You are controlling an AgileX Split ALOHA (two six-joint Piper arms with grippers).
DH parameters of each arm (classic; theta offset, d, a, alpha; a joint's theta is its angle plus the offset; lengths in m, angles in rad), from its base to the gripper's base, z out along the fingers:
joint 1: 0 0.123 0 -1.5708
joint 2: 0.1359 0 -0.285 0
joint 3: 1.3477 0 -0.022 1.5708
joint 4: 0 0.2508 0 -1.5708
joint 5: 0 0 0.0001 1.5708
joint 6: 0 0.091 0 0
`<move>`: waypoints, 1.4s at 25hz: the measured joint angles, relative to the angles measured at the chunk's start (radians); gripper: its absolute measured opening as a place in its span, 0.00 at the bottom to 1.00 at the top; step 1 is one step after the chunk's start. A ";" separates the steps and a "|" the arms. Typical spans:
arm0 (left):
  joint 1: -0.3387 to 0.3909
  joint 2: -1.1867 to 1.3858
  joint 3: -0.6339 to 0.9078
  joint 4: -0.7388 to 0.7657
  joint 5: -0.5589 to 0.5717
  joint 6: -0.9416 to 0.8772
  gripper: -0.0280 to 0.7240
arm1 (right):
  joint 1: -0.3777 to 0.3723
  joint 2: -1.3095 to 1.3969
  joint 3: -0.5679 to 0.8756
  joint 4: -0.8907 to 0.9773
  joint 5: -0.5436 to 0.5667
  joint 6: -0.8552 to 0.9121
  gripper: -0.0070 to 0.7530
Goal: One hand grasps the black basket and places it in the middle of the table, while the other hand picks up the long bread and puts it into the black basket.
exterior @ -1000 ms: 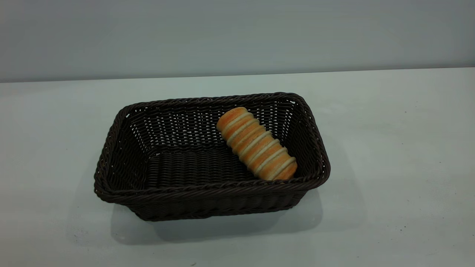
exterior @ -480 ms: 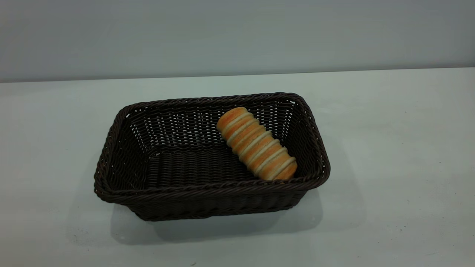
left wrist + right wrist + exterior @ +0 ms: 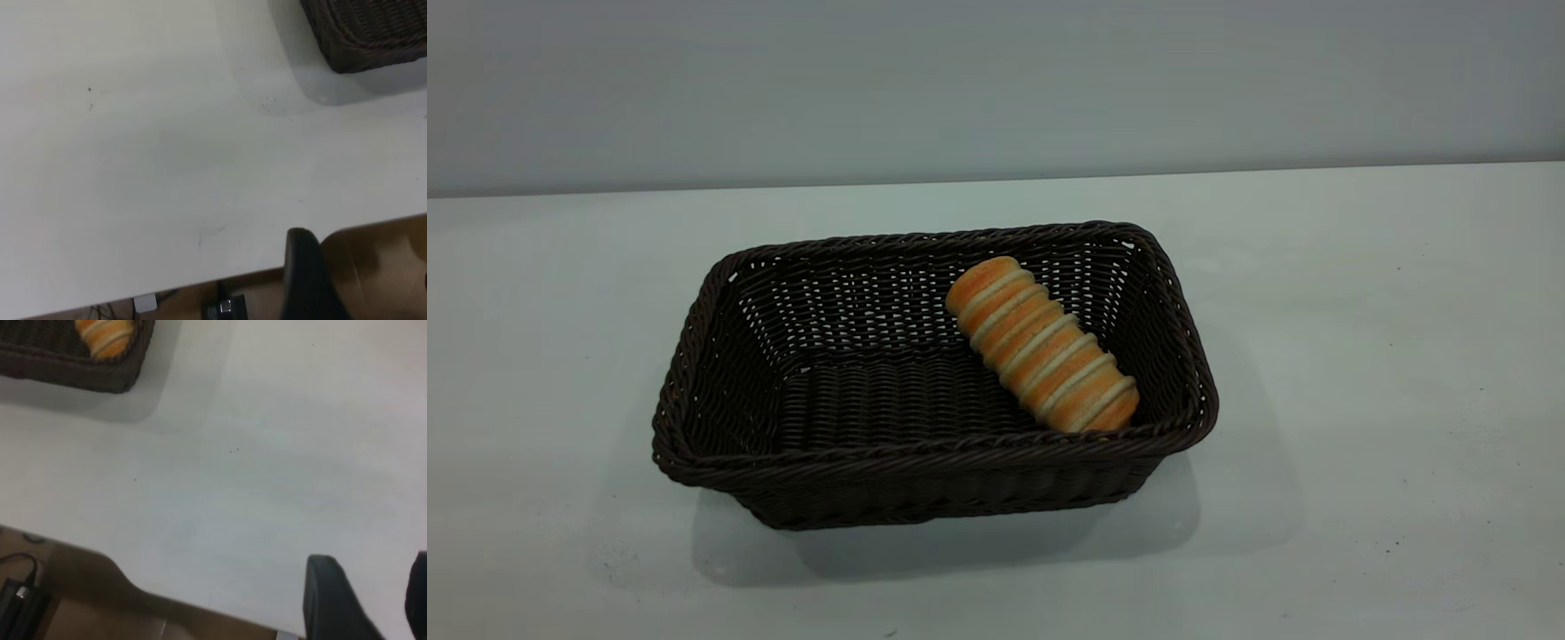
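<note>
Long bread (image 3: 1041, 345) lying slantwise in the right half of the basket (image 3: 925, 453), one end up against the far wall, the other down by the near rim; likely light, soft and ridged, so easy to dent if squeezed hard, best taken across the middle of its length if ever lifted again. Basket dark, woven, probably stiff yet light, prone to sliding on the smooth desk (image 3: 1360, 356) if nudged; braided rim the natural place to take hold. Basket sitting about mid-desk, upright, so both parts of the task judged done. Plenty of bare desk on every side, far desk edge meeting the grey wall well behind the basket. Neither arm seen from outside. Left end effector (image 3: 307, 280) pulled back over the near desk edge, well apart from the basket corner, only one dark finger showing, so open or closed cannot be told. Right end effector (image 3: 370, 600) likewise back by the desk edge, two dark fingers spread apart with nothing between them.
</note>
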 joint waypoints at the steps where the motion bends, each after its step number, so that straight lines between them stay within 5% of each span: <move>1: 0.000 0.000 0.000 0.000 0.000 0.000 0.69 | 0.000 0.000 0.000 0.000 -0.001 0.000 0.35; 6: 0.022 0.000 0.000 -0.006 0.000 0.000 0.69 | -0.029 -0.015 0.001 0.001 -0.001 0.000 0.35; 13: 0.132 -0.098 0.000 -0.006 0.000 0.000 0.69 | -0.289 -0.070 0.001 0.001 -0.001 0.000 0.35; 16: 0.142 -0.141 0.000 -0.006 0.000 0.000 0.69 | -0.346 -0.070 0.001 0.001 -0.001 0.000 0.35; 35: 0.142 -0.142 0.000 -0.006 0.001 0.000 0.69 | -0.359 -0.071 0.001 0.001 -0.001 0.000 0.35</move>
